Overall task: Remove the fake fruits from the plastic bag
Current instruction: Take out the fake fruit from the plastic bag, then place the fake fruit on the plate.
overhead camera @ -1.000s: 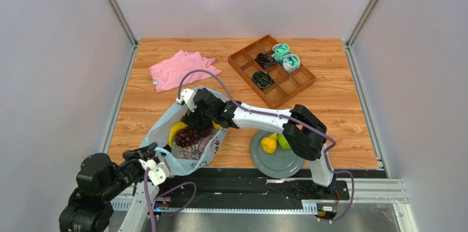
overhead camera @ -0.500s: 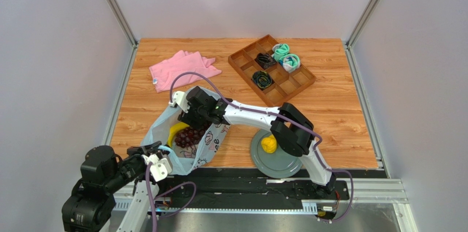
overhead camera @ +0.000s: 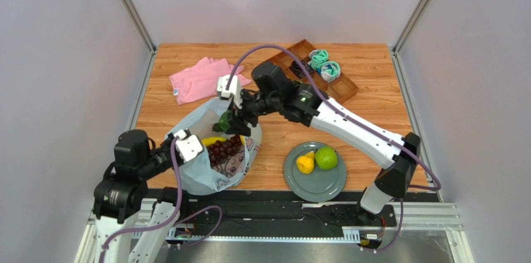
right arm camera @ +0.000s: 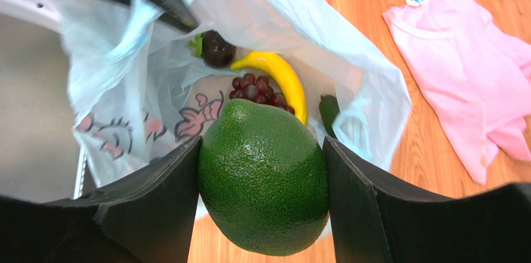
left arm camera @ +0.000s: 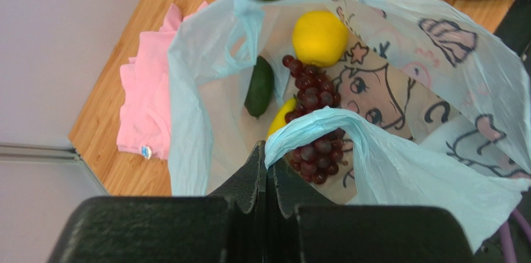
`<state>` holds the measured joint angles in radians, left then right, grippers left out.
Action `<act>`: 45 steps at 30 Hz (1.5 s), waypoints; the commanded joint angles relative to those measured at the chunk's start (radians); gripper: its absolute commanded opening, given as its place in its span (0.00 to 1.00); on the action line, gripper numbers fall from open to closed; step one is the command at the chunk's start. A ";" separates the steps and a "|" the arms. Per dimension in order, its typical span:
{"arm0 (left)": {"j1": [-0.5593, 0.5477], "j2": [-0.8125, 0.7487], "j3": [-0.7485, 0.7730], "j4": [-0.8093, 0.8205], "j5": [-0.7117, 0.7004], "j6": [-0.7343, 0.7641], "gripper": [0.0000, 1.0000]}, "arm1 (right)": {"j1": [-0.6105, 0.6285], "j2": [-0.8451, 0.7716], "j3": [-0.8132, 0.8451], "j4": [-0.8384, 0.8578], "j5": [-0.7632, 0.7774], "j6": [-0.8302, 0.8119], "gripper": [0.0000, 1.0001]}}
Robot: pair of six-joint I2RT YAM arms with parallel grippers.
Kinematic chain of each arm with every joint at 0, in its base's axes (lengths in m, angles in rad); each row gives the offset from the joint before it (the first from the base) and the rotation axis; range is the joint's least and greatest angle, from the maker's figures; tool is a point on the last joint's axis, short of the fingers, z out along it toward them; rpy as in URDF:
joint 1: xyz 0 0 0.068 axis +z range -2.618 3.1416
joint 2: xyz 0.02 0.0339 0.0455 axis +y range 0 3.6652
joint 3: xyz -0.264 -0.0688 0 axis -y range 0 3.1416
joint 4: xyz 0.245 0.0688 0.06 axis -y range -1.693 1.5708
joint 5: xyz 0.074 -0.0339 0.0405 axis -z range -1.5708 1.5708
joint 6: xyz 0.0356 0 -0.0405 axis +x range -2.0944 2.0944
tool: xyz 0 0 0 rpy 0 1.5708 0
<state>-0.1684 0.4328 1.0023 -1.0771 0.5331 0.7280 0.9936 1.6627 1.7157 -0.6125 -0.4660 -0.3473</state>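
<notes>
While the left end effector (left arm camera: 265, 158), at the near left, is pinching the rim of the plastic bag (left arm camera: 399, 169) fully closed, probably so that its mouth is standing open, the right end effector (right arm camera: 262, 151) is gripping the avocado (right arm camera: 265, 188) with partly open jaws, just above that mouth; grapes (left arm camera: 315, 145), banana (right arm camera: 283, 79) and lemon (left arm camera: 319, 38) are lying inside.

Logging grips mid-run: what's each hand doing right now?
Left hand: closed on the plastic bag rim.
Right hand: holding the avocado above the bag.
</notes>
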 commanded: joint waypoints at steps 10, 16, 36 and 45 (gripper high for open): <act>0.030 0.014 -0.039 0.227 0.011 -0.216 0.00 | -0.200 -0.574 -0.517 -0.518 0.128 -0.536 0.46; 0.053 0.015 -0.025 0.194 0.021 -0.207 0.00 | -0.251 -0.786 -0.772 -0.616 0.268 -0.703 0.46; 0.112 0.052 0.001 0.189 0.067 -0.243 0.00 | -0.269 -0.897 -1.094 -0.443 0.348 -0.759 0.92; 0.112 0.046 -0.002 0.143 0.091 -0.223 0.00 | -0.268 -0.945 -0.923 -0.530 0.343 -0.705 0.96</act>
<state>-0.0639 0.4744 0.9787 -0.9020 0.5831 0.5102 0.7292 0.7456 0.6415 -1.1210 -0.1143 -1.1000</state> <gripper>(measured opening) 0.008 0.962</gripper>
